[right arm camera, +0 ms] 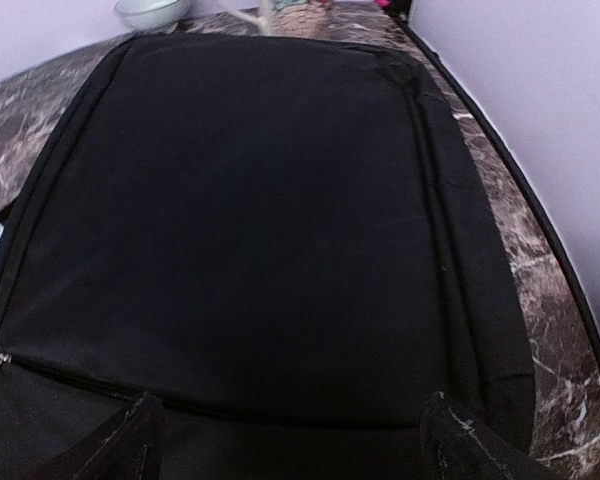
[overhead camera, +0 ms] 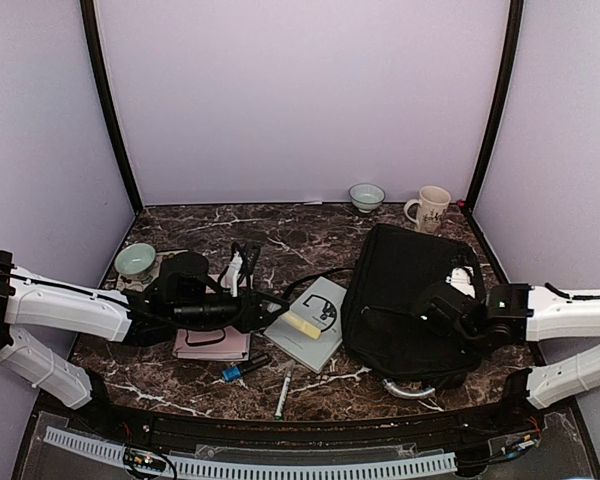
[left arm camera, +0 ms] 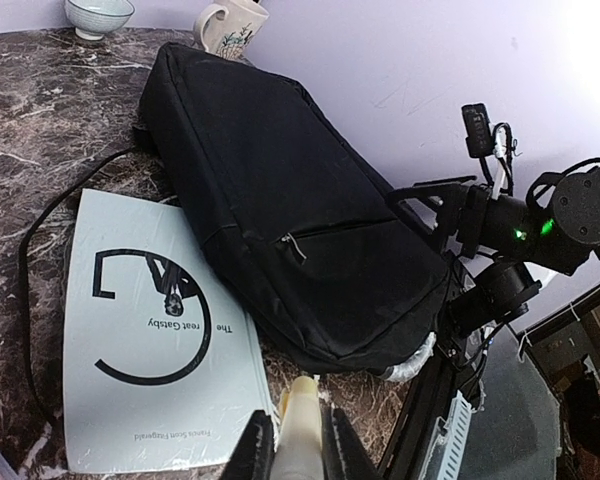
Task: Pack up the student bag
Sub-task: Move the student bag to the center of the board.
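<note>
Dark marbled tabletop, with lilac walls on three sides. On its right half, lying flat, the student bag (overhead camera: 405,290), black and large, far end toward the back wall, near a mug (overhead camera: 429,208) and a small bowl (overhead camera: 367,196) standing there. Right against the left edge of the bag, a pale blue book (left arm camera: 150,350) with a black circle on the cover. Left gripper (left arm camera: 298,452) low over the near corner of this book, fingers pressed onto a pale yellow block (left arm camera: 302,410) held between them. Right gripper (right arm camera: 295,428) close above the near part of the bag, fingers spread wide apart, only black cloth under them; touching the cloth or not, cannot tell. To the left of the book, a pink notebook (overhead camera: 212,343); in front of it, toward the arm bases, a blue marker (overhead camera: 245,368) and a pen (overhead camera: 283,393). At the far left, a green bowl (overhead camera: 135,260).
</note>
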`<state>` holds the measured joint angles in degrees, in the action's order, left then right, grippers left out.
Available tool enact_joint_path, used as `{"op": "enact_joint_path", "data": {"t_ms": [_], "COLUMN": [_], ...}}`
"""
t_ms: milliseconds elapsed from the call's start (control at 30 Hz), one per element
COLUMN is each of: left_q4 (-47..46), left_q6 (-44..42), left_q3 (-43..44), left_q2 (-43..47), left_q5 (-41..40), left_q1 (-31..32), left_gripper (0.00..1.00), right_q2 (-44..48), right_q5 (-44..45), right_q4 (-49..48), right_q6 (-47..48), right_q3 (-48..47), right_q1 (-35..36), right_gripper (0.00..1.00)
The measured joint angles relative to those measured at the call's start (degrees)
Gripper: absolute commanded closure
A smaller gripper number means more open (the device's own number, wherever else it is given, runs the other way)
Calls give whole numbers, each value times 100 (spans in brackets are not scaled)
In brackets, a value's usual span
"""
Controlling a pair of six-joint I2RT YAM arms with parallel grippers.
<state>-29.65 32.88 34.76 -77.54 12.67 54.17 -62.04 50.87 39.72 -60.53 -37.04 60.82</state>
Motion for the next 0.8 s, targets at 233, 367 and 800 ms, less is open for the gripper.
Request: {"op": "enact_joint_path", "data": {"t_ms": [233, 367, 800], "left_q4": [24, 28, 328], "left_q6": [-42, -94, -859], "left_q3": [0, 9, 717], "left_q2": [-4, -28, -350], "left_q5": [-7, 2, 157], "left_q1": [0, 0, 444], "left_gripper": [100, 100, 100], "right_q2": [1255, 1805, 1257], "right_q5": [216, 122, -946], "right_q4": [476, 498, -662], "right_q6": [-1550, -2085, -1878], "right_q3": [837, 1246, 1672], "right_q1": [-105, -122, -127], "right_gripper": [9, 5, 3]}}
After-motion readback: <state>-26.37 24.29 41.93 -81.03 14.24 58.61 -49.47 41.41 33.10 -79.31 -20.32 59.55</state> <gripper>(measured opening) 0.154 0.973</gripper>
